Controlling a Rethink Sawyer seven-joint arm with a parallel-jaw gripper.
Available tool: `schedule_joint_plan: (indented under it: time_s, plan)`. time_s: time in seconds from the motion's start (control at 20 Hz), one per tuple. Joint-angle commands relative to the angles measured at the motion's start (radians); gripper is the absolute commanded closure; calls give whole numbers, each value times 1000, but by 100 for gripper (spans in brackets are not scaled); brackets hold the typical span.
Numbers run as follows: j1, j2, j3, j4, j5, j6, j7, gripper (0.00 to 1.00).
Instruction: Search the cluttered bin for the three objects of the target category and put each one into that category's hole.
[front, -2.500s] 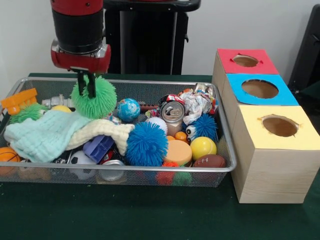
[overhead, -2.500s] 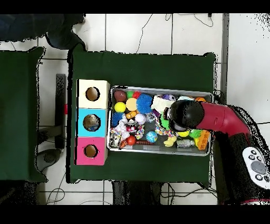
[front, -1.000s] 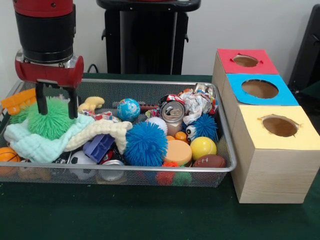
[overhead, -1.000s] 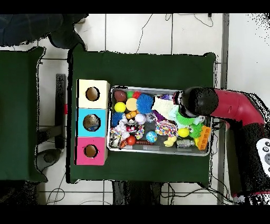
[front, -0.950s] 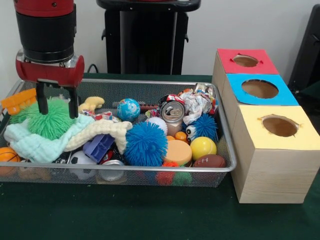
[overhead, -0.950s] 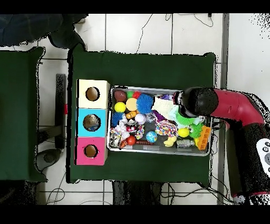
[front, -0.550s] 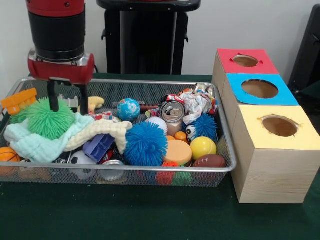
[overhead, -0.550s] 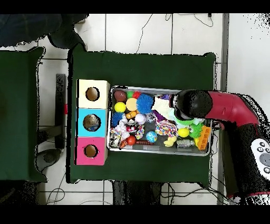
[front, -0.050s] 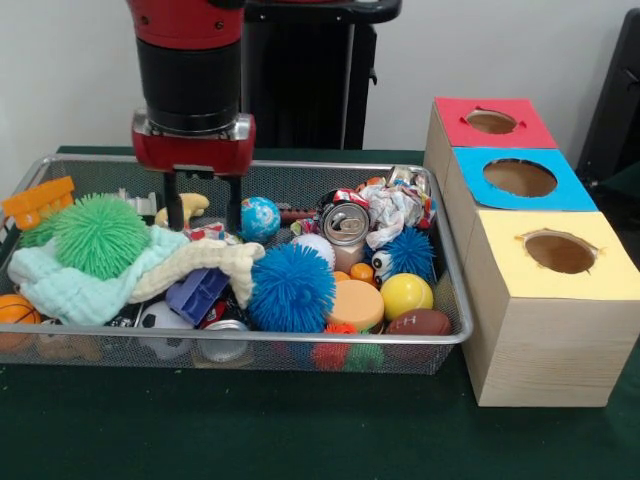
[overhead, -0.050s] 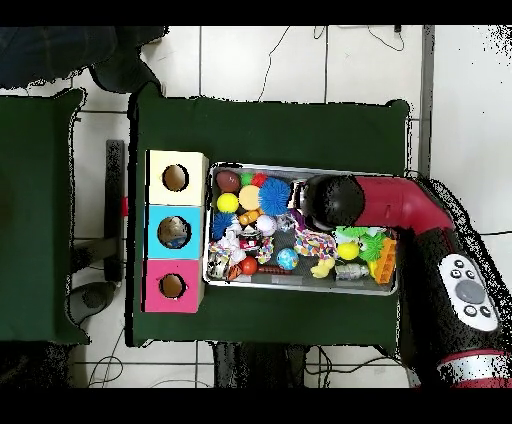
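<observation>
Front view: round spiky green ball (front, -0.050s: 100, 235) atop cloth (front, -0.050s: 75, 280).

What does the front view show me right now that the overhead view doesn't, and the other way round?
Only the front view shows the open gripper hanging empty above the pale cloths, the small yellow toy behind it, and the wire mesh bin's near wall. Only the overhead view shows something lying inside the blue-topped box's hole, and how the red arm covers the bin's upper right part. Both show the green spiky ball resting in the bin and the three wooden boxes.
</observation>
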Motion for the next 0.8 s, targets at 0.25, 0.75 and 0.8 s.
schedule_joint_plan:
  time_s: [0.25,0.75,0.8]
  plan:
    - [41,115,-15,56,-51,-144,33,0]
    - [66,263,-80,-55,-98,-268,33,0]
    - [65,256,-85,-48,-93,-263,28,0]
